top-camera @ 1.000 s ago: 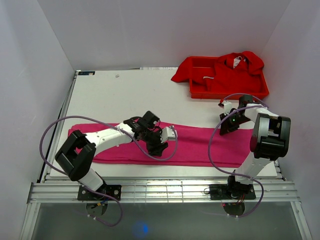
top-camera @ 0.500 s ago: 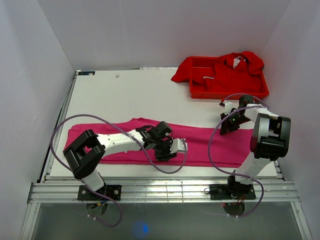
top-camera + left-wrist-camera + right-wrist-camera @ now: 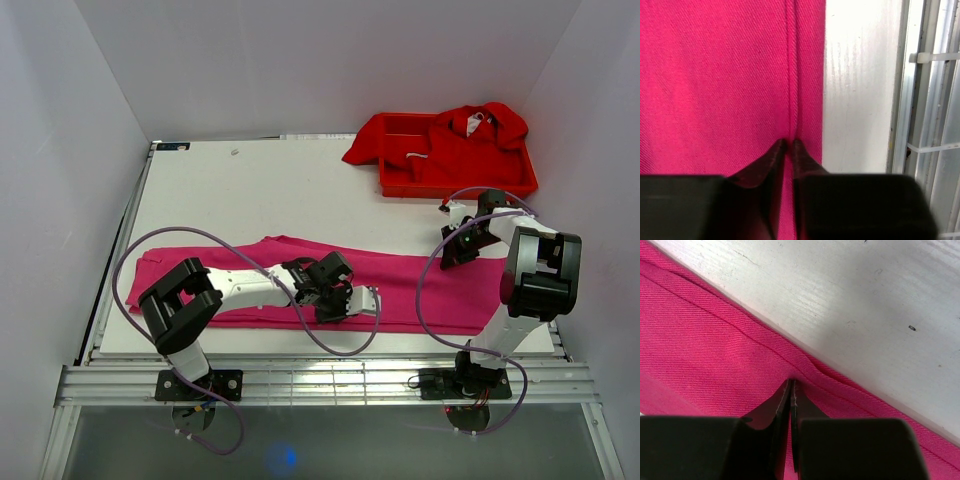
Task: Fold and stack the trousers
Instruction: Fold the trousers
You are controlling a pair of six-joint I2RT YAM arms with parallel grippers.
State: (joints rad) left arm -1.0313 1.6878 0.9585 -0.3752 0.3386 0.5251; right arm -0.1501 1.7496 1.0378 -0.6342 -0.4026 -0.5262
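One table (image 3: 280, 190): white, with both arm bases at its 6 o'clock edge.
Trousers (image 3: 400, 275): magenta, spread flat in one long band across the near part of the table. The long axis ran 9 to 3 o'clock, and one leg had already been folded over the other.
Red tray (image 3: 520, 180): sat at 1 o'clock, well apart from the trousers, with red garments (image 3: 450, 145) heaped in and over it.
Left gripper (image 3: 368, 302): sat on the band's 6 o'clock edge near mid-length. Its fingers were drawn almost together, nipping the seam.
Right gripper (image 3: 450, 250): sat on the 12 o'clock edge toward the 3 o'clock end. Its fingers were clenched on a small pucker of cloth.
Key relation: cloth lay directly under both fingertip pairs, and most of the length stretched away toward 9 o'clock. The right arm was nearer the end, the left nearer the middle.
Likely next: carrying the 3 o'clock end toward 9 o'clock, along the long axis.
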